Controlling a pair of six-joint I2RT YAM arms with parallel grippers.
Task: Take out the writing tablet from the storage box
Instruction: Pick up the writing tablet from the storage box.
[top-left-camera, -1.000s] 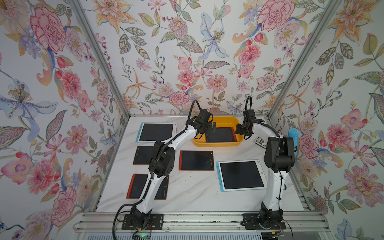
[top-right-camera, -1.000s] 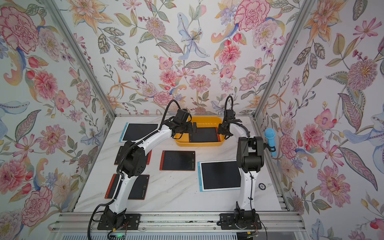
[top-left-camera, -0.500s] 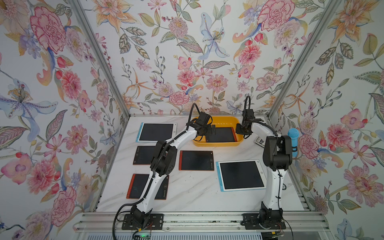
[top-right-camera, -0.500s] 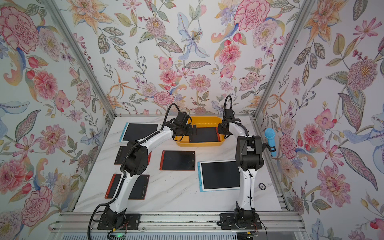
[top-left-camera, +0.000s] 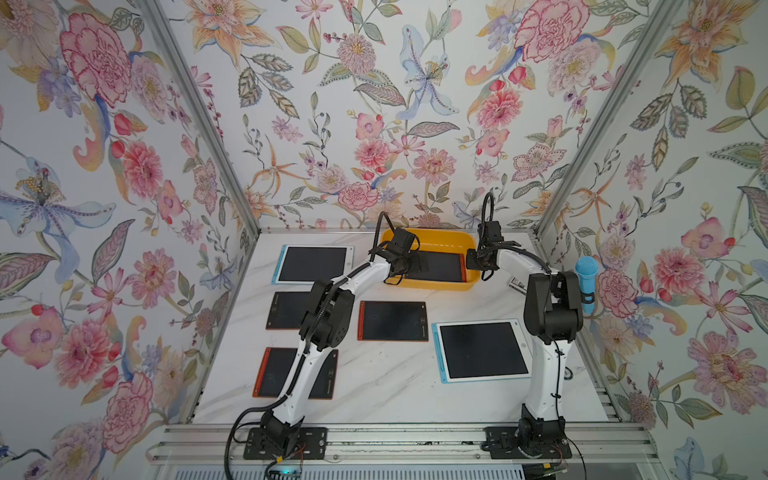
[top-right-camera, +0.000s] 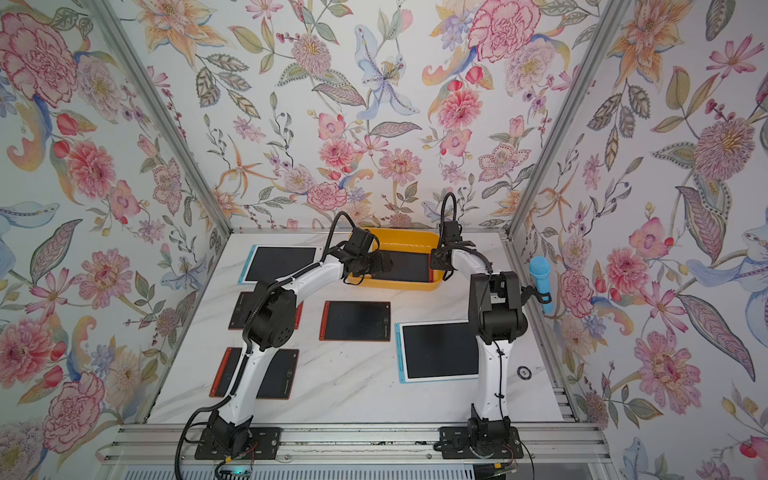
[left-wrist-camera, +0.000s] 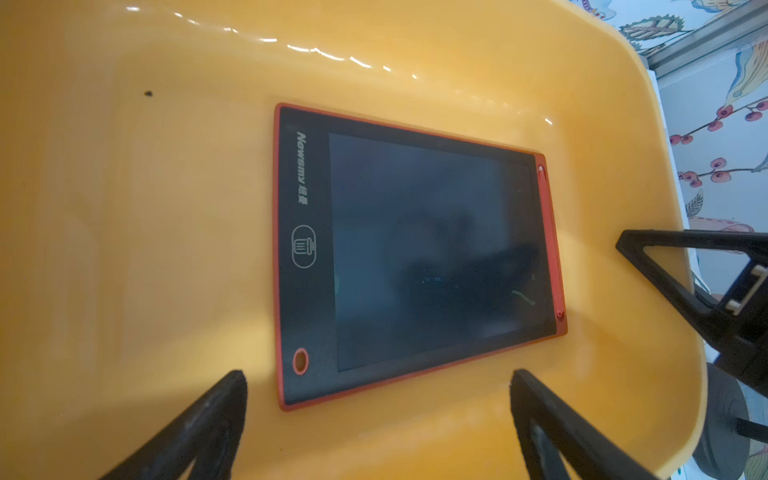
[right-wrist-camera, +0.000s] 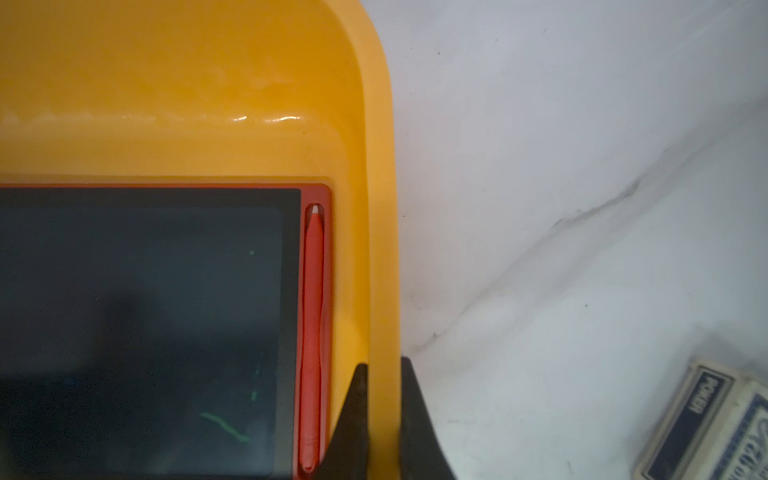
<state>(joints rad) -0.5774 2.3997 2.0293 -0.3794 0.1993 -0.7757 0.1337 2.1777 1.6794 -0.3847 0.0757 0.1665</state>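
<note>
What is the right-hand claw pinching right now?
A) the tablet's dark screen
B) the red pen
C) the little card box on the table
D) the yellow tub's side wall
D: in the right wrist view the right gripper is closed on the storage box at its side wall, one finger inside and one outside, with the writing tablet lying flat beside it.

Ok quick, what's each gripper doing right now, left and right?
Left gripper: open, empty, above the red-framed black writing tablet.
Right gripper: closed on the rim of the shallow yellow-orange plastic storage box.
</note>
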